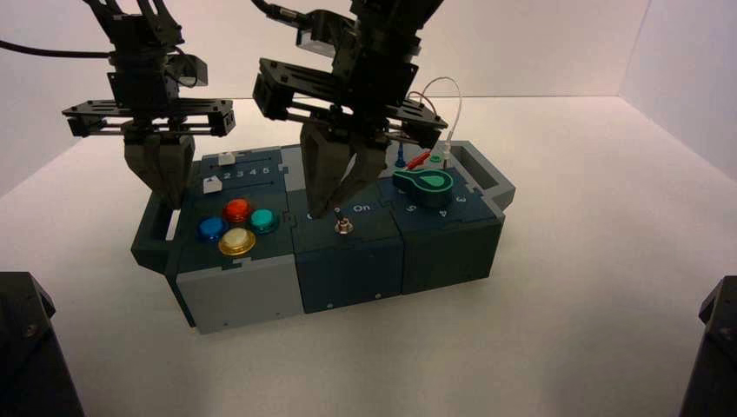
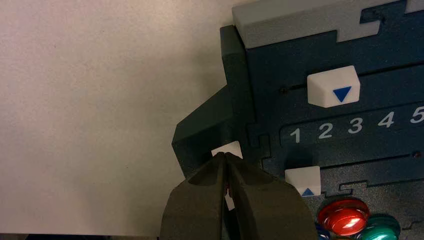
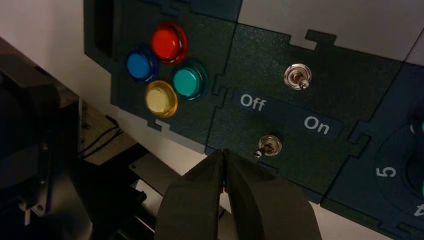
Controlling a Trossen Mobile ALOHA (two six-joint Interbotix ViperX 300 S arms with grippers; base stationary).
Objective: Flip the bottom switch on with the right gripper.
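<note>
Bottom switch (image 3: 268,146) sits in the box's middle panel, on the near side of the Off/On label (image 3: 285,112), and its lever leans toward the Off end, so it looks not yet flipped. Right gripper (image 3: 223,156) hangs just above and beside it on the Off side, fingers pressed together to a single point, holding nothing. Closed tips prob make a narrow poker for nudging such a tiny lever toward On w/o touching anything else. In the high view the right gripper (image 1: 328,208) is tipped down right next to the bottom switch (image 1: 345,227). The other toggle (image 3: 298,77) is on the label's far side, apart. Coloured buttons (image 3: 162,68) lie off to one side. Left gripper (image 1: 162,178) waits over the box's left end near the sliders (image 2: 333,86), fingers closed, empty.
</note>
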